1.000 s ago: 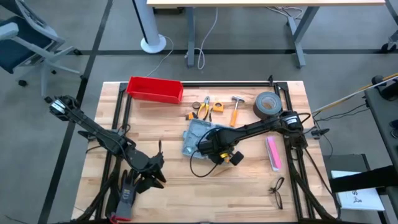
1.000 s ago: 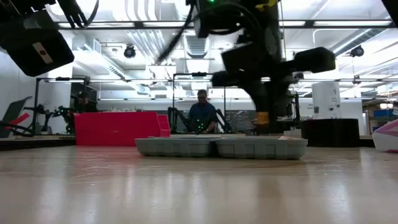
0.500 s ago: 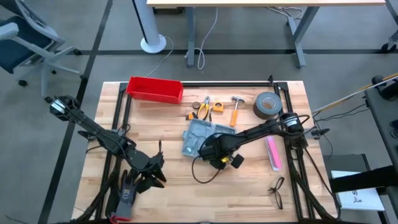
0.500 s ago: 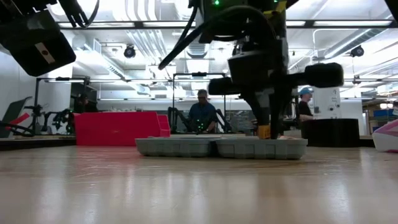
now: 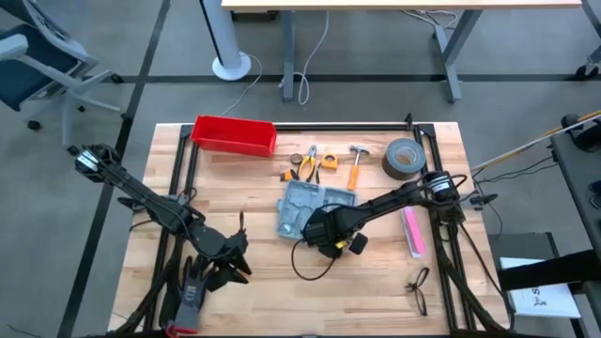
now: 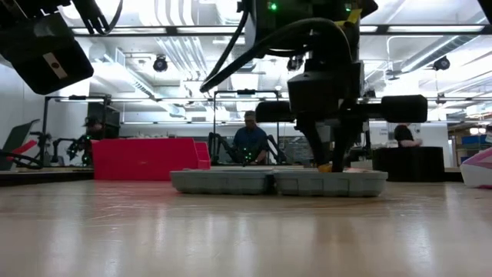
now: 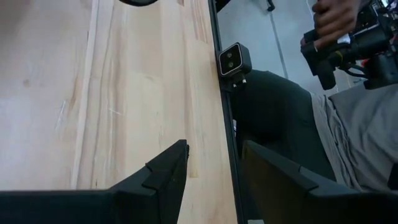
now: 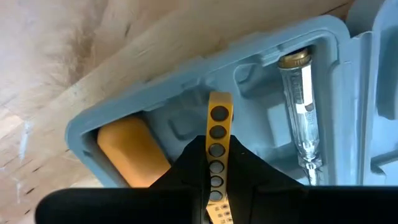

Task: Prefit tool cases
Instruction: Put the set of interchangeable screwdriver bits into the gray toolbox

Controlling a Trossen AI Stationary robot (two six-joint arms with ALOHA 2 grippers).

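The right gripper (image 5: 324,228) hangs directly over the near end of the open tool case (image 5: 302,207), which lies flat near the middle of the table (image 5: 244,291); its fingers are pressed together on a narrow yellow strip (image 8: 218,146) with a row of dark round dots, pointing down into the moulded tray; just ahead of the tips lie a yellow block (image 8: 132,151) to one side and a glass-bodied tester (image 8: 301,106) to the other, the tester lengthwise along the case; the strip likely needs a straight drop into its slot; the left gripper (image 7: 208,165) waits, fingers spread and empty, far off at the table's near left edge, so the right arm is much nearer.
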